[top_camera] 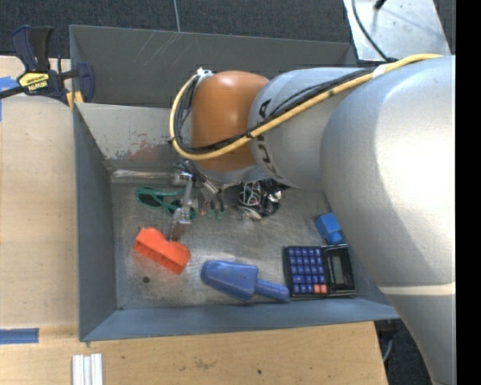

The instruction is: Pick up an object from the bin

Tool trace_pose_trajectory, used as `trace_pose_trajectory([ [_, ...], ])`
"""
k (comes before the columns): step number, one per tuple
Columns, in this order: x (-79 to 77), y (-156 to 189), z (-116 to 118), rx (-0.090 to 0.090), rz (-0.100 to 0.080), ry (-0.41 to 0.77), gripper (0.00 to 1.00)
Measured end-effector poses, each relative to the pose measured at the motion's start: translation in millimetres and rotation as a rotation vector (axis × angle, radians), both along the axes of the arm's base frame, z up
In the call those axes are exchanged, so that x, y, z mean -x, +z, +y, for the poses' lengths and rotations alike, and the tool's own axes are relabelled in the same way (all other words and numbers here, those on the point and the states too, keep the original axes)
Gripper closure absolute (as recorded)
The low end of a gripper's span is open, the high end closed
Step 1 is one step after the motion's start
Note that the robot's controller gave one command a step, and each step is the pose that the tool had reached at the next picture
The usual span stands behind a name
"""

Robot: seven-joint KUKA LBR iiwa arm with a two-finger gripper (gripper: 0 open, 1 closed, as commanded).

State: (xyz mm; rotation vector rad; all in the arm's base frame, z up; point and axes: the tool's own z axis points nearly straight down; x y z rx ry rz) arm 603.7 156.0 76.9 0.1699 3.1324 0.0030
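Dark carpet behind, pale board at left, grey metal bin point(92, 231) in the middle with loose items on its floor. Far left on the floor: a green plastic piece point(155, 197), lying flat, near the back. Just below it, toward the front: an orange block point(160, 249), chunky, tilted, sitting alone. The gripper point(181, 219) is low in the bin, tip just above the orange block's upper right edge and just right of the green piece; contact with either is unclear. Nothing can be made out in its grasp, and whether it is apart or together cannot be told, as the wrist hardware hides it. Next right, at the front wall: a blue handled tool point(239, 280) lying flat. Behind it, mid-floor: a black tangled item point(256, 199) under the orange wrist cover point(224, 119). Further right: a dark calculator point(319, 269) with blue keys, and a small blue block point(329, 228) just behind it. The silver arm point(385, 167) covers the bin's right side.
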Motion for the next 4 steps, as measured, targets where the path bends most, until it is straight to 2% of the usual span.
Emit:
trace_pose_trajectory([
  [1,32.6,-0.6,-16.6,-0.004,-0.018,0.011,1.0],
  [2,32.6,-0.6,-16.6,-0.004,-0.018,0.011,1.0],
  [3,39.7,23.3,-11.7,0.002,0.005,0.007,1.0],
  [4,69.4,45.7,-20.1,0.001,0.001,0.042,1.0],
])
